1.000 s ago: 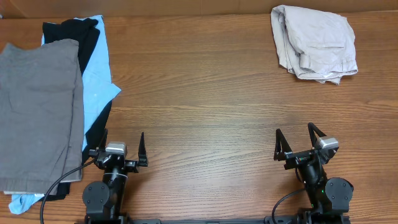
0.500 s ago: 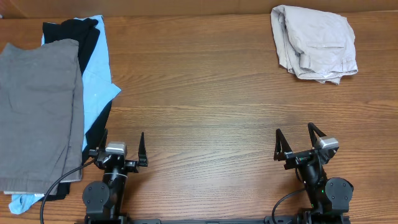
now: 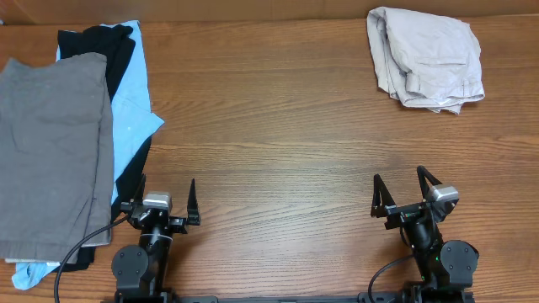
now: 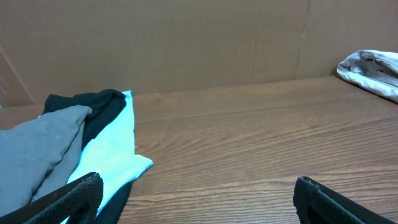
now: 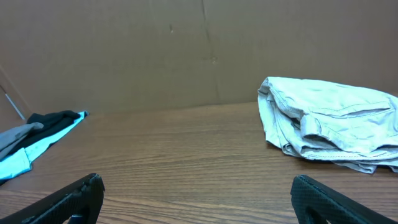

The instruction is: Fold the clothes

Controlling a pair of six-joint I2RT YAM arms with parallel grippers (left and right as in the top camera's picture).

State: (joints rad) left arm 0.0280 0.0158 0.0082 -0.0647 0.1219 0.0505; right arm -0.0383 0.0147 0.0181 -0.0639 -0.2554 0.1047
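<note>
Near edge, left of middle: left gripper (image 3: 167, 194), jaws released and spread wide, holding nothing. Near edge, right of middle: right gripper (image 3: 400, 187), likewise released and empty. Both aimed toward the far edge.

Along the left edge of the table (image 3: 269, 126): a stack of clothes. On top, grey shorts (image 3: 50, 151), lying flat, long axis running near-to-far along that edge. Underneath, black shorts (image 3: 118, 50) and a blue garment (image 3: 130, 109), showing on the stack's right side and at its far end. A scrap of blue also peeks out toward the near left corner. Lies ahead and to the left of the left gripper, the stack's near right part just beside that gripper's left finger. Well apart from the right gripper.

Far right corner: beige shorts (image 3: 425, 59), bunched and loosely doubled over, alone. Long axis hard to tell. Sits ahead of the right gripper and a little to its right, well apart from it, and farther still from the left.

No containers in view.

Judging by position: grey shorts fall to the left arm, reaching forward and left. Beige falls to the right arm, reaching nearly straight ahead. Probably calls for dragging one garment toward the middle, within reach of both arms. Beige looks unfolded. Cannot tell whether the grey is already folded.
</note>
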